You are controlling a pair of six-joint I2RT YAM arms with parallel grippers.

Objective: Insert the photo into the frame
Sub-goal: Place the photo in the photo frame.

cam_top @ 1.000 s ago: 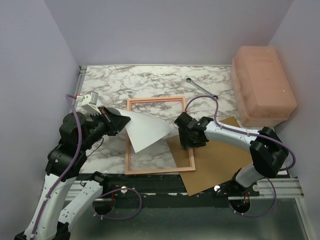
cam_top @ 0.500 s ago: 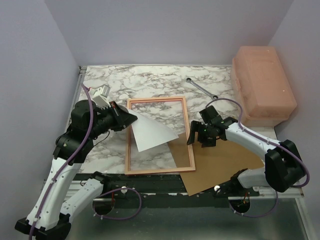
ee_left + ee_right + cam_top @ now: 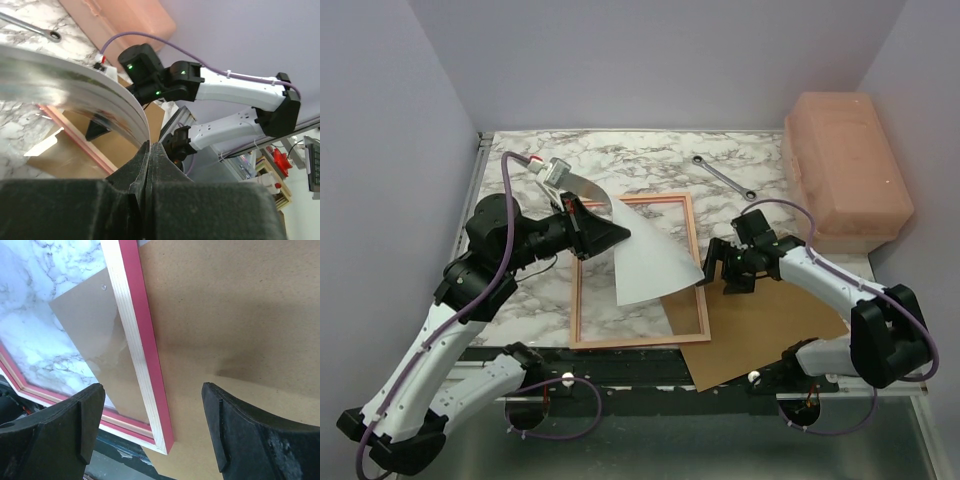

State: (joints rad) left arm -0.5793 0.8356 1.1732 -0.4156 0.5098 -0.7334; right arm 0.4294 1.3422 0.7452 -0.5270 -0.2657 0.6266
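Left arm is holding the photo over the frame; the print is not yet seated.
Left gripper (image 3: 605, 230) is clamping tight on one edge of the photo (image 3: 645, 258), which is bowing white side up above the frame (image 3: 578, 300) lying flat mid-desk toward the near edge. Right gripper (image 3: 722, 268) is hanging with fingers spread wide over the frame's right rail, above the brown backing panel (image 3: 770, 325) at the near-right. Next move probably calls for lowering and flattening the print square inside the rails before letting go.
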